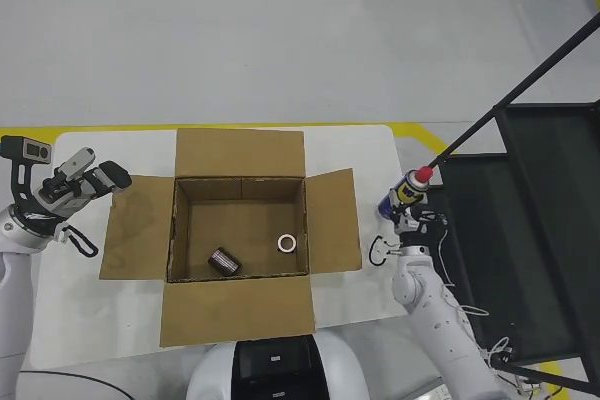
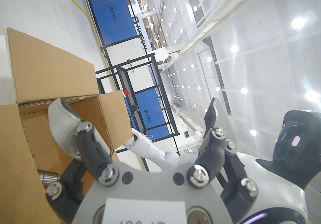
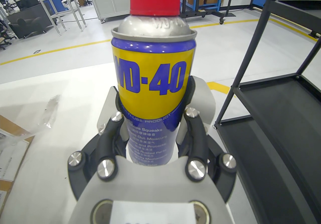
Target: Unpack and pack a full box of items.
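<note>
As the box (image 1: 238, 190) on the counter (image 1: 350, 140) is apparently being unpacked, a spray can (image 3: 153, 72) is clamped in the right end effector (image 3: 155, 97) beside the black shelf (image 1: 520, 200), probably to be set there. The left end effector (image 2: 136, 104) is held wide open beside the box.

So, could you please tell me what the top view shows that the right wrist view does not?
Top view adds: the inside of the box, holding a dark cylinder and a white ring, and the open left gripper beside it. Right wrist view adds: fingers pressed on both sides of the spray can, and a clear plastic scrap. Shared: the red-capped can in the right gripper, the white table, the black rack.
</note>
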Motion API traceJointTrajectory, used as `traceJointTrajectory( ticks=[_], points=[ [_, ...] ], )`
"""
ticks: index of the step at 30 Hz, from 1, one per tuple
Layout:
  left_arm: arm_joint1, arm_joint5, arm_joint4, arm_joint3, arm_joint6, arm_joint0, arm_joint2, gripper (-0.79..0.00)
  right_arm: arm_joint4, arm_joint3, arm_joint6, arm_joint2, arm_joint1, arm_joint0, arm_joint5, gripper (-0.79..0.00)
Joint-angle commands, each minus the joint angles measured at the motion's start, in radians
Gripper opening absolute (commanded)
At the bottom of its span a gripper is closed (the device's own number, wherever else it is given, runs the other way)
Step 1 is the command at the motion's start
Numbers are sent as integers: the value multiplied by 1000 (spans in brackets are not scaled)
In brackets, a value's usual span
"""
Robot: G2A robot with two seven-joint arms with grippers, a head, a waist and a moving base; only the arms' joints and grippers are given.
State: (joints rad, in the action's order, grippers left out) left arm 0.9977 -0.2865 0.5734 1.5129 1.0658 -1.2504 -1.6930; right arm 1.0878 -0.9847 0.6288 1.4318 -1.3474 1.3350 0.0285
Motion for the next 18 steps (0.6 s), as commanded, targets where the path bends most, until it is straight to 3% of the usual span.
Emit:
traceJointTrajectory(
  ticks=[1, 18],
  points=[
    [0, 0, 0, 0, 0, 0, 0, 0, -1, 46, 12, -12, -5, -29, -3, -785],
    [0, 0, 0, 0, 0, 0, 0, 0, 7, 292, 141, -89, -44, -165, -39, -785]
  ],
)
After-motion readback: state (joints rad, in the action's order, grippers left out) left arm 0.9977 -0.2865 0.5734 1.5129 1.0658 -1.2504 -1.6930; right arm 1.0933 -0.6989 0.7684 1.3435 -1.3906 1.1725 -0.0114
